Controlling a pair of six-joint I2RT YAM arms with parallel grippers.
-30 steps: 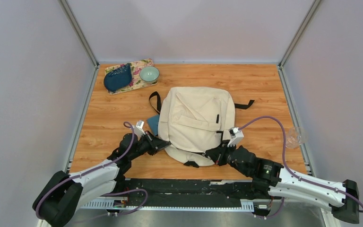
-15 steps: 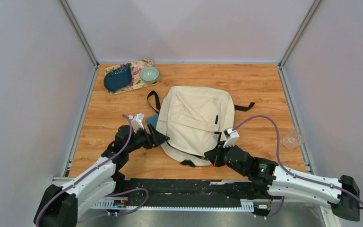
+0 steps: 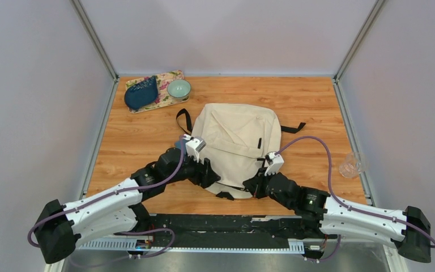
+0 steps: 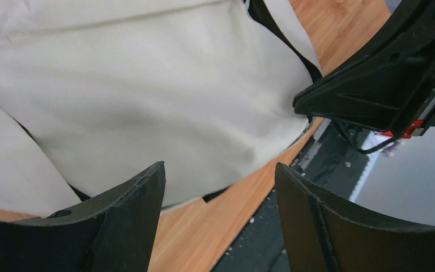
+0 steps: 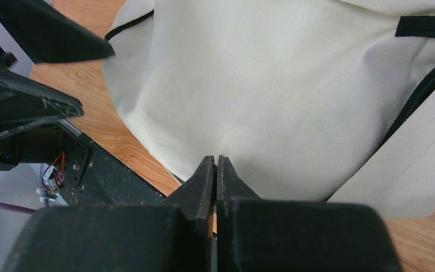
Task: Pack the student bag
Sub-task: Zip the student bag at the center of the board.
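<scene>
The student bag, cream fabric with black straps, lies flat in the middle of the wooden table. My left gripper hovers open at the bag's near-left edge. In the left wrist view its fingers straddle the bag's cream hem and bare wood, holding nothing. My right gripper sits at the bag's near-right edge. Seen from the right wrist, the right gripper is shut, its tips pinching the puckered bag fabric.
At the back left, a floral mat carries a dark blue pouch and a pale green bowl. A clear plastic cup stands by the right rail. The black base rail runs along the near edge.
My left gripper opened, let go of the bag's left side and swung right to its near edge. The bag and my shut right gripper stayed nearly in place.
</scene>
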